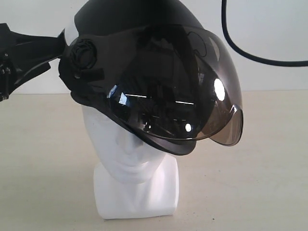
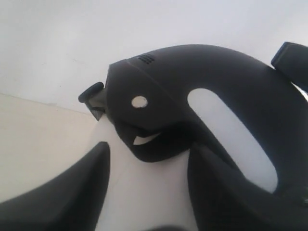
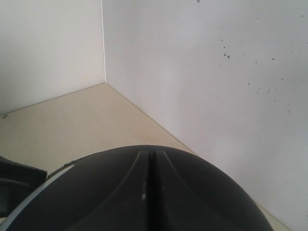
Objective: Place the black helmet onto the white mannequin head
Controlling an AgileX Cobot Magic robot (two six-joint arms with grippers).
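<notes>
Black helmet [image 1: 144,57] caps white mannequin head [image 1: 131,161], left pincer [image 2: 149,147] behind.

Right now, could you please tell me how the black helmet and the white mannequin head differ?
The black helmet is matte and dark; the white mannequin head is matte and pale. The helmet is wider than the head and overhangs it. The helmet sits tilted; the head stands upright. Both are rounded.
</notes>
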